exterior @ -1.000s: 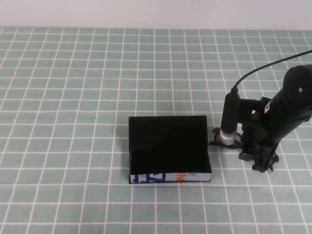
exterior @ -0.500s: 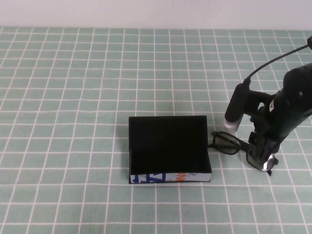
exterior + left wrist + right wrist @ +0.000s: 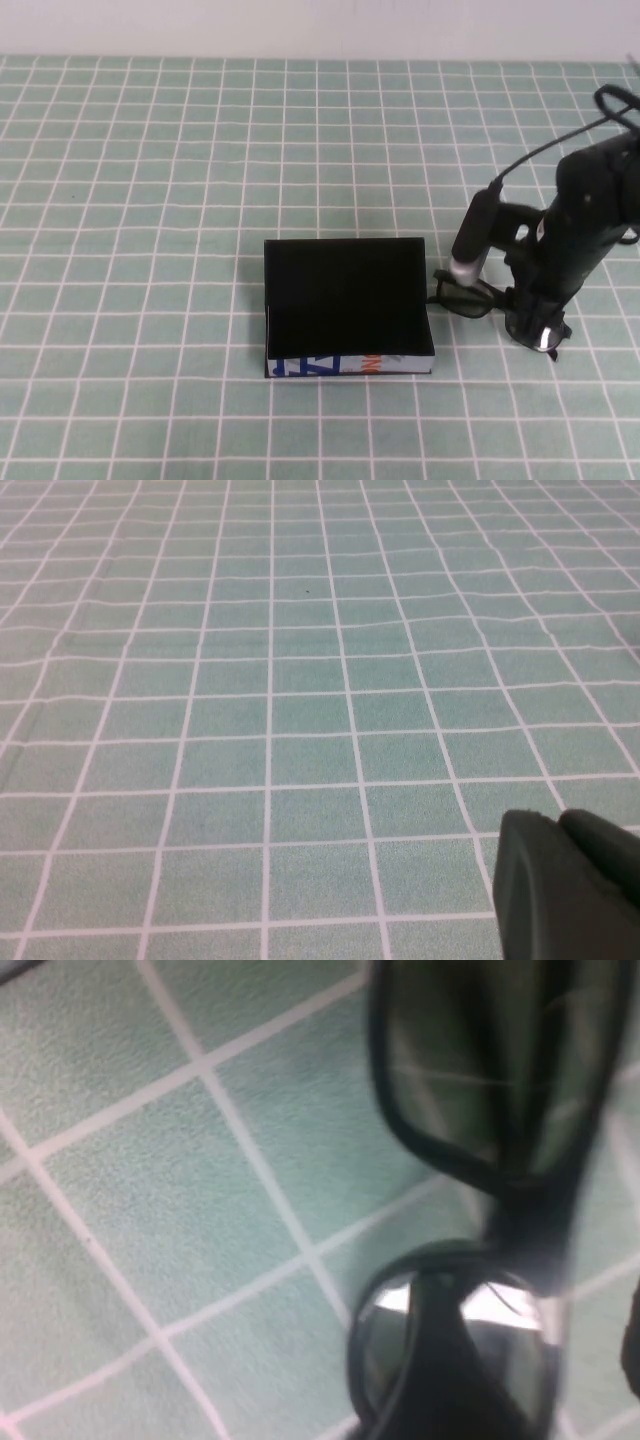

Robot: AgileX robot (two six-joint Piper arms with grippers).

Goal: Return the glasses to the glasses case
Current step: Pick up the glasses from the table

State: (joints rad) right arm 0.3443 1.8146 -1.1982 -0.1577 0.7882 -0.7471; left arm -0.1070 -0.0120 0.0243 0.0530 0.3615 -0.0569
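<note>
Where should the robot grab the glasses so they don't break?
Probably by the bridge, coming straight down: the glasses lie flat on the cloth just right of the open glasses case, and the right gripper is already low over their right end. Left gripper waits elsewhere.

The black glasses case (image 3: 346,303) sits open, white printed strip facing front. The dark-framed glasses (image 3: 470,297) lie just beside its right edge.

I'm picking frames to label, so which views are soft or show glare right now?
High view: even light, sharp; the glasses lie beside the glasses case, under the right pincer. Right wrist view: the glasses fill the frame out of focus, with a bright glint on one lens. Left wrist view: crisp grid, only the left pincer tip soft.
</note>
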